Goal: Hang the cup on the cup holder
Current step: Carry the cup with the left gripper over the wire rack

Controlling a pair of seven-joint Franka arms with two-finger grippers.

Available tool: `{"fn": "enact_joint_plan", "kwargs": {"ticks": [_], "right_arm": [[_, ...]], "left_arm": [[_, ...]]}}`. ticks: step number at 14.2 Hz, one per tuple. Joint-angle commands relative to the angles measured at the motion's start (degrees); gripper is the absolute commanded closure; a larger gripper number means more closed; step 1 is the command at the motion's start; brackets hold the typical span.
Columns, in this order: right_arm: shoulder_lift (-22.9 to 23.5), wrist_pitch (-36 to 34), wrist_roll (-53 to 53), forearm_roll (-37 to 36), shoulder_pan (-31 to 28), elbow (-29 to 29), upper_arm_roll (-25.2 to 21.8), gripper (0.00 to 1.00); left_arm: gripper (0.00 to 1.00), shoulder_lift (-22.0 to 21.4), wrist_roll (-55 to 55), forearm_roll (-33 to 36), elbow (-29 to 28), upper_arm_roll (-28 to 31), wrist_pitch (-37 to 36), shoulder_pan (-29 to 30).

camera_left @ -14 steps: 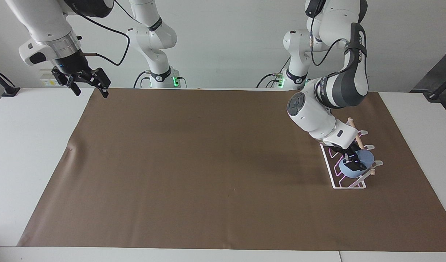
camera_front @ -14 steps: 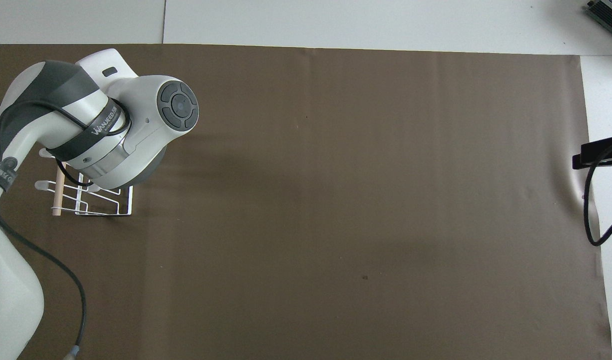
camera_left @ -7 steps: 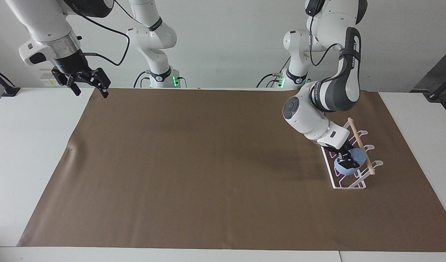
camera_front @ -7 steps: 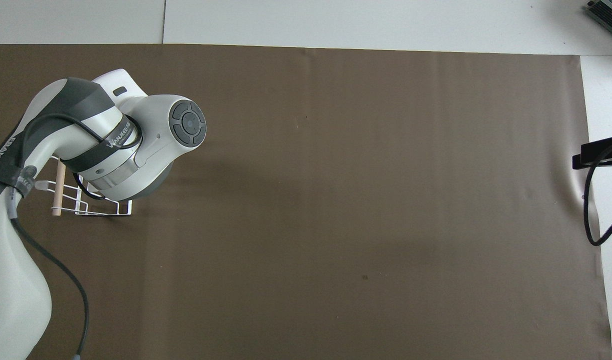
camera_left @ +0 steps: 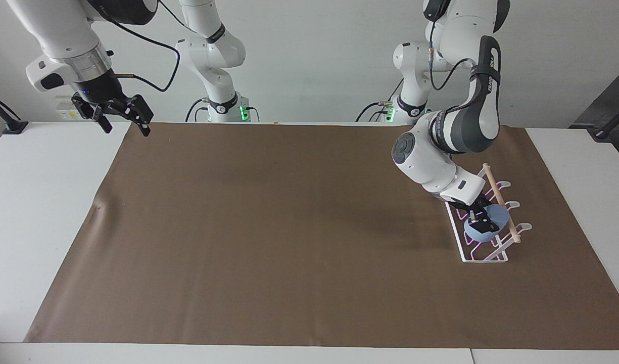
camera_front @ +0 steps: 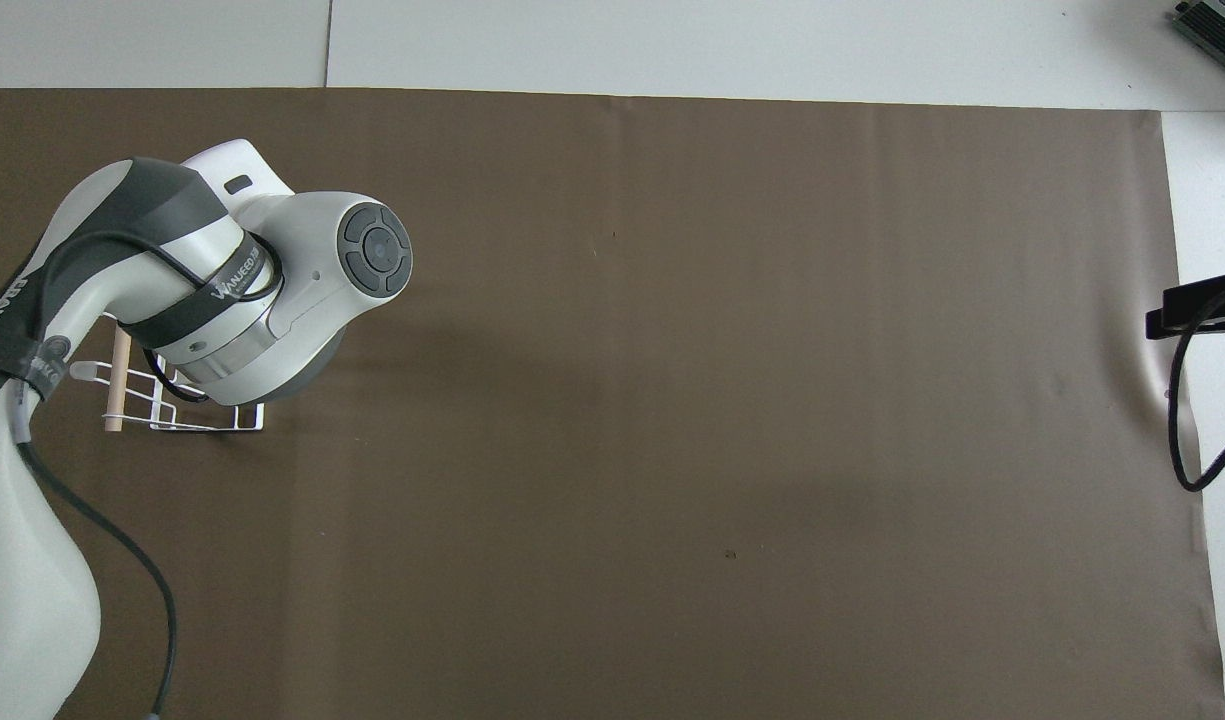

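Note:
The light blue cup (camera_left: pixel 496 217) lies tilted on the slanted prongs of the white wire cup holder (camera_left: pixel 483 257), just under its wooden dowel (camera_left: pixel 498 199). The holder stands toward the left arm's end of the table. My left gripper (camera_left: pixel 478 221) reaches down into the holder and is closed around the cup's body. In the overhead view the left arm hides the cup, and only part of the holder (camera_front: pixel 207 425) shows. My right gripper (camera_left: pixel 122 117) is open and empty and waits raised over the right arm's end of the table.
A brown mat (camera_left: pixel 289 227) covers most of the white table (camera_left: pixel 41 202). A black cable and the right gripper's tip (camera_front: pixel 1197 305) show at the edge of the overhead view.
My left arm has pulled in a little toward the middle of the table, sliding the cup lower along the holder's prongs. In the last half second it hardly moved. The right arm has not moved.

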Motion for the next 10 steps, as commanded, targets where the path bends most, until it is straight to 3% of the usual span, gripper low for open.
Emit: {"fn": "enact_joint_plan", "kwargs": {"ticks": [1, 2, 5, 7, 10], "right_arm": [[-0.49, 0.91, 1.03, 0.19, -0.36, -1.01, 0.16, 0.00], [-0.57, 0.91, 1.03, 0.19, -0.36, -1.01, 0.16, 0.00], [-0.58, 0.92, 0.95, 0.19, -0.45, -1.01, 0.16, 0.00], [-0.58, 1.00, 1.03, 0.19, -0.45, -1.01, 0.16, 0.00], [-0.58, 1.00, 1.03, 0.19, -0.45, -1.01, 0.16, 0.00]], "left_arm": [[0.48, -1.86, -0.48, 0.63, -2.05, 0.26, 0.72, -0.15], [0.41, -1.86, -0.48, 0.63, -2.22, 0.26, 0.72, -0.06], [0.40, -1.86, -0.48, 0.63, -2.05, 0.26, 0.55, -0.06], [0.29, -1.86, -0.48, 0.63, -1.87, 0.26, 0.46, -0.06], [0.21, -1.86, -0.48, 0.54, -1.96, 0.26, 0.46, -0.06]]}}
